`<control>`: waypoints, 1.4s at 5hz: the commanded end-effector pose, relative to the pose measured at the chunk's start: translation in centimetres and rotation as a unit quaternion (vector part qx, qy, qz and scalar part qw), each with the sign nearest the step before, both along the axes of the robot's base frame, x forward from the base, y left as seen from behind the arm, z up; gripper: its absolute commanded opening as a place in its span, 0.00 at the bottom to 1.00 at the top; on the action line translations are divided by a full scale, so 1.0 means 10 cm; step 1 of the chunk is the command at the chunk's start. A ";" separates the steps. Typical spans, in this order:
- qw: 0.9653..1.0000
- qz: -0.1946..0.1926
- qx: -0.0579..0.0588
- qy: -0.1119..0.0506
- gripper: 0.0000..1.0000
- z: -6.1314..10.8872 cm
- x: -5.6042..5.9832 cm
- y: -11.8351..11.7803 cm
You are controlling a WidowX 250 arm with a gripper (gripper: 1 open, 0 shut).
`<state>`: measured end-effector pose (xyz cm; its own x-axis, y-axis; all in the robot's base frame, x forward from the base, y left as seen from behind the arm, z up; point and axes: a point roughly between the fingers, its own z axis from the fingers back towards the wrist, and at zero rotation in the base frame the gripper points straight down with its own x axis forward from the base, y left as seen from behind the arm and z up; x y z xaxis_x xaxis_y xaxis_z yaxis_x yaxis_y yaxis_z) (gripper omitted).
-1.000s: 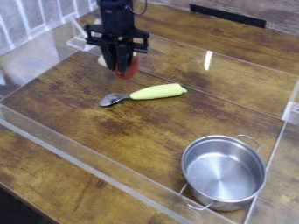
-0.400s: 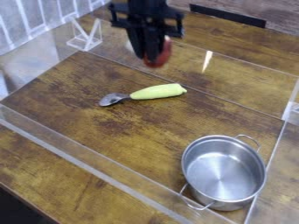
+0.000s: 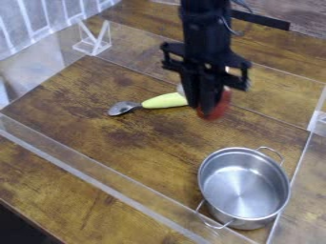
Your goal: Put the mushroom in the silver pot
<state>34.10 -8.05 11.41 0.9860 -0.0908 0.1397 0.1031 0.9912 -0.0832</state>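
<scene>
My black gripper (image 3: pixel 212 105) hangs pointing down over the middle of the wooden table, shut on the mushroom (image 3: pixel 216 104), whose reddish cap shows between and just right of the fingertips. The mushroom is held in the air, above the table. The silver pot (image 3: pixel 243 184) stands upright and empty at the front right, below and a little right of the gripper, with its loop handles at the near and far sides.
A spoon with a yellow-green handle (image 3: pixel 163 100) lies just left of the gripper, with its small grey metal bowl at the left end. Clear acrylic walls (image 3: pixel 76 167) fence the table. A clear stand (image 3: pixel 90 38) sits at the back left.
The gripper has carried the mushroom from the back left across to the right and nearer, past the spoon, closer to the pot. Nothing else has moved.
</scene>
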 end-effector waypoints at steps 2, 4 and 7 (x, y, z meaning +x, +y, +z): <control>0.999 -0.036 -0.012 -0.027 0.00 0.19 -0.26 -0.42; 0.998 -0.061 -0.016 -0.001 1.00 0.05 -0.16 -0.43; 0.997 -0.078 -0.022 0.017 1.00 -0.44 -0.17 -0.54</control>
